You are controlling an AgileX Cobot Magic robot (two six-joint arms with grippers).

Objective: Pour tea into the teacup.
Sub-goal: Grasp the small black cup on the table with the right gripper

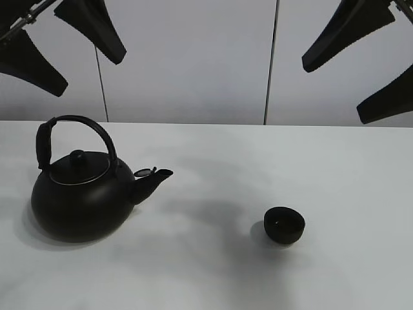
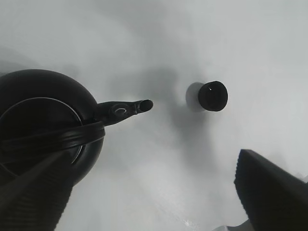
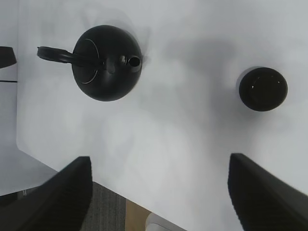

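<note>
The small matte-black teacup (image 1: pixel 284 225) stands upright on the white table (image 1: pixel 213 278), right of centre. A round black kettle (image 1: pixel 80 194) with an arched handle stands at the left, its spout (image 1: pixel 155 181) pointing toward the cup. My left gripper (image 1: pixel 68 48) hangs open high above the kettle, holding nothing. My right gripper (image 1: pixel 364 64) hangs open high above the table's right side, also holding nothing. The left wrist view has the kettle (image 2: pixel 43 120) near one finger (image 2: pixel 33 197), with the teacup (image 2: pixel 212 95) farther off. From the right wrist I see the kettle (image 3: pixel 107 62) and the teacup (image 3: pixel 262 89) far below the fingers (image 3: pixel 262 197).
A pale panelled wall (image 1: pixel 193 58) rises behind the table. In the right wrist view the table's rounded edge (image 3: pixel 29 144) shows, with floor (image 3: pixel 110 211) beyond it. Bare white table surface lies between kettle and cup.
</note>
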